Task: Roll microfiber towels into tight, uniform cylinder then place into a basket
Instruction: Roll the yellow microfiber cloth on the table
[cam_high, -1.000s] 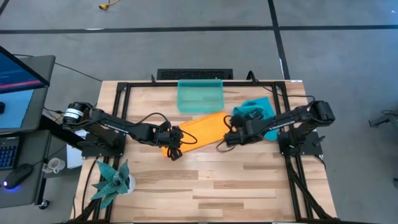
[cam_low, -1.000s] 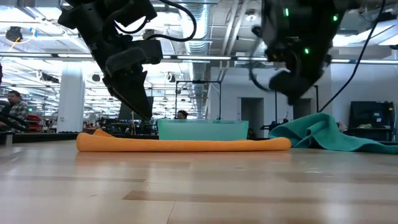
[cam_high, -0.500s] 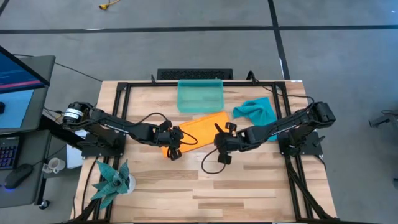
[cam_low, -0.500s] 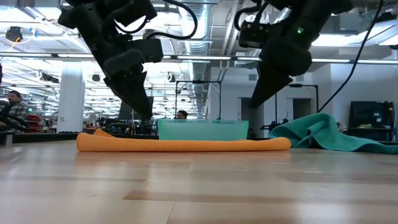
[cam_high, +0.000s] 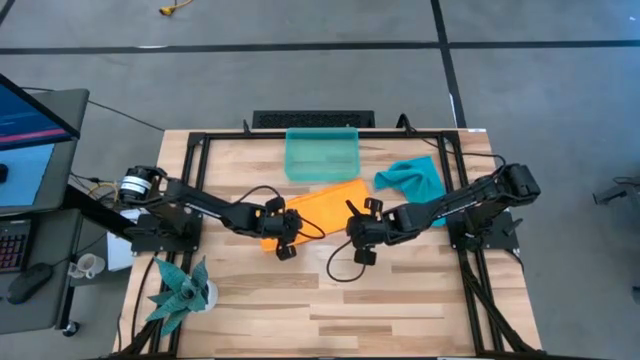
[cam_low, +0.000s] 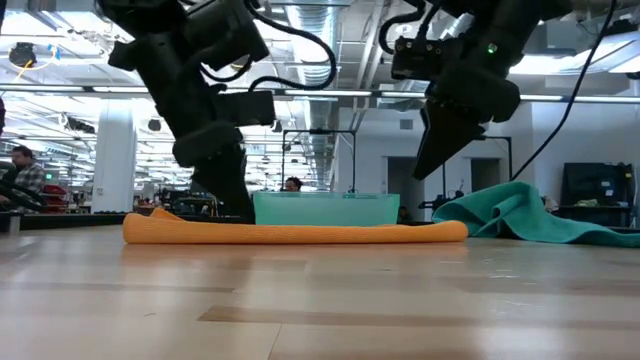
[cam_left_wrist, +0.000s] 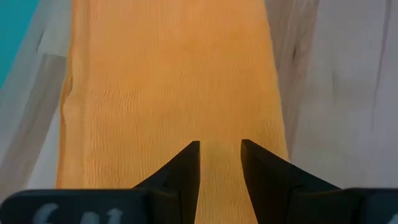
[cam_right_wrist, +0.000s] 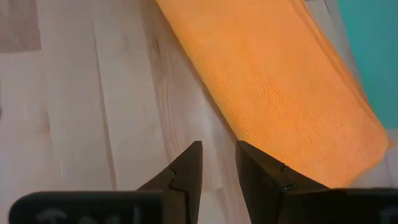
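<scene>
Orange towel is lying flat on the wooden surface in the high view, stretching between the left tool and right tool; the basket is sitting beyond both, the teal towel behind the right one. Low view: both tools are hanging above it. Wrist views: each tool's fingers are standing slightly apart, pinching nothing.
</scene>
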